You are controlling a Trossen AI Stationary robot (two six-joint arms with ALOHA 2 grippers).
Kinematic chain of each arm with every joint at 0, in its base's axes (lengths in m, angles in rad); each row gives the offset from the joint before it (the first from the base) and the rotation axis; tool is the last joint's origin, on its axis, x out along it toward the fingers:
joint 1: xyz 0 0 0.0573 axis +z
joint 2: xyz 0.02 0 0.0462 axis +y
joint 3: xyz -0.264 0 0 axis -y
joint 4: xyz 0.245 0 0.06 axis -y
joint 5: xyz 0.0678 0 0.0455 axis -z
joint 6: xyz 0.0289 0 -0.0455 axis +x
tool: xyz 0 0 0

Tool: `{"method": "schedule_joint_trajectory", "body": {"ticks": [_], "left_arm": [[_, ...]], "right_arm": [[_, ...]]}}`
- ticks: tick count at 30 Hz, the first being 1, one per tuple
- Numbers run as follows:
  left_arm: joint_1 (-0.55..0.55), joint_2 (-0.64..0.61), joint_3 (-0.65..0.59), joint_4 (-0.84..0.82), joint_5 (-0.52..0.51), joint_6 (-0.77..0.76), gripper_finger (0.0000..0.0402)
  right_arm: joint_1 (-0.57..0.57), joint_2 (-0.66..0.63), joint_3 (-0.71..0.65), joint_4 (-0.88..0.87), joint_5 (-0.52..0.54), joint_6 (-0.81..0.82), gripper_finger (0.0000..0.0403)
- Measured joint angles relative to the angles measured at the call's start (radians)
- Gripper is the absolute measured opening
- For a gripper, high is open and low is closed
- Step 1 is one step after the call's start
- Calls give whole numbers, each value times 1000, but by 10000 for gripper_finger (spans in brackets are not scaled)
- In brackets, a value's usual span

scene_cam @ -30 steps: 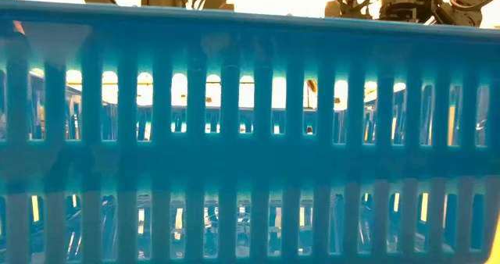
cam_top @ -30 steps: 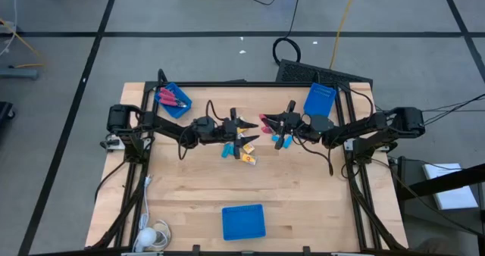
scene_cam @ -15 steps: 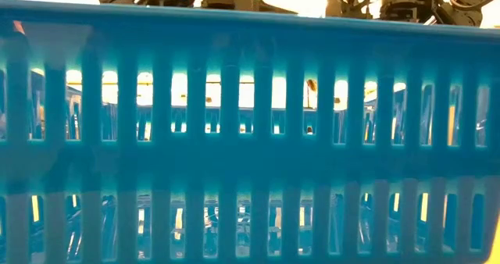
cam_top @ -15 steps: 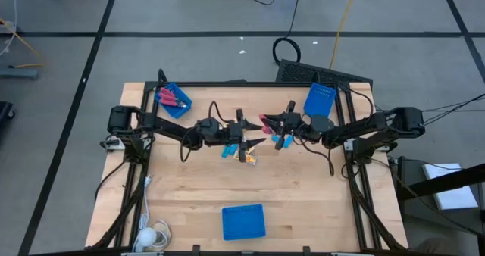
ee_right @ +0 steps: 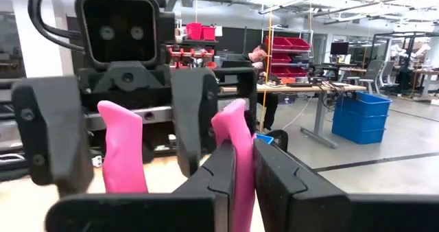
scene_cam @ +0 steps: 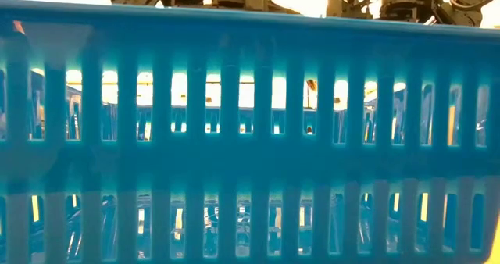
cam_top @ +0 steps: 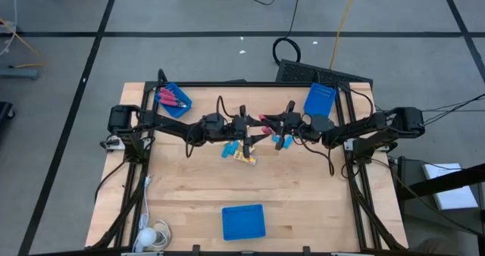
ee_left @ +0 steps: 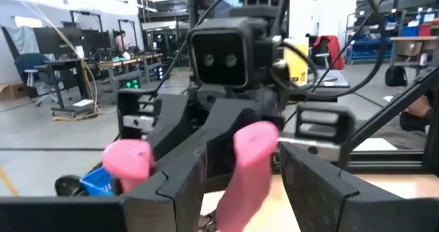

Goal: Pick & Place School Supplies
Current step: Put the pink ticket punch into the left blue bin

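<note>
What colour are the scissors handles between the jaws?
Pink; the scissors handles show best in the right wrist view.
</note>
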Motion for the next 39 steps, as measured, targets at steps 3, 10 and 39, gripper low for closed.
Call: {"method": "schedule_joint_trajectory", "body": {"ticks": [3,10,39], "left_arm": [[0,0,2,-18,0,9,186],[-1,0,2,-14,0,45,186],[0,0,2,-13,9,38,46]], "right_arm": [[0,0,0,1,0,0,26],[0,0,0,1,0,0,25],[-1,-1,1,-2,4,-3,27]]}}
